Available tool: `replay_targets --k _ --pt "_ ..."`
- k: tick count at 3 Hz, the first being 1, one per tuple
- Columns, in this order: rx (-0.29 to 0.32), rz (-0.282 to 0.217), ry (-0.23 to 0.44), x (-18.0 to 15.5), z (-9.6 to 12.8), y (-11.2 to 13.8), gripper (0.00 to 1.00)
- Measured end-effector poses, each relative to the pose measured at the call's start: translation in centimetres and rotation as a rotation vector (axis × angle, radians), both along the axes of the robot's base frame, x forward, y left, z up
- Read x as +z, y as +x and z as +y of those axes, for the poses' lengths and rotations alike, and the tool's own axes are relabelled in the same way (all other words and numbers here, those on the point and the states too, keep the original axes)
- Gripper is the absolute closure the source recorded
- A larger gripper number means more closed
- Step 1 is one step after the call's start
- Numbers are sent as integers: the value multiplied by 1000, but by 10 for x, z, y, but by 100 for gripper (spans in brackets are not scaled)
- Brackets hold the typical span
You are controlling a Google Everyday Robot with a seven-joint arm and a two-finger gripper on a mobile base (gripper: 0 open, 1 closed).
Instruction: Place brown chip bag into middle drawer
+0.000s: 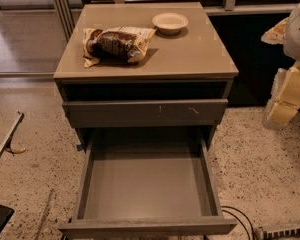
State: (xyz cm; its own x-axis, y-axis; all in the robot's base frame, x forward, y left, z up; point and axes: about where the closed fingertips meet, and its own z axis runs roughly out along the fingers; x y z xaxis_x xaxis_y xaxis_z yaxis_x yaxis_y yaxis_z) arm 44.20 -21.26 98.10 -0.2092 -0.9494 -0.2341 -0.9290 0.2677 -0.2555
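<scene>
The brown chip bag (pixel 115 44) lies on the left part of the cabinet top (pixel 190 54), dark brown in the middle with cream ends. The middle drawer (pixel 147 184) is pulled wide open below, and its flat grey-brown bottom holds nothing. My gripper (pixel 282 109) shows as cream-white parts at the right edge of the view. It hangs beside the cabinet at a height well above its top, well away from the bag and holding nothing that I can see.
A small cream bowl (pixel 170 22) sits at the back of the cabinet top, right of the bag. The shut upper drawer front (pixel 145 113) has pale scratch marks. Cables (pixel 240 216) lie on the speckled floor at the lower right. A metal bar (pixel 7 139) leans at the left.
</scene>
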Motion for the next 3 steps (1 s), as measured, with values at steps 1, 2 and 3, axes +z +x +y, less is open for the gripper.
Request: replay_targets --k 1,2,3 --pt "-22 -28 80 5 15 15 0" --pt "-44 -51 188 7 46 40 0" --pt "-39 -97 293 16 91 65 0"
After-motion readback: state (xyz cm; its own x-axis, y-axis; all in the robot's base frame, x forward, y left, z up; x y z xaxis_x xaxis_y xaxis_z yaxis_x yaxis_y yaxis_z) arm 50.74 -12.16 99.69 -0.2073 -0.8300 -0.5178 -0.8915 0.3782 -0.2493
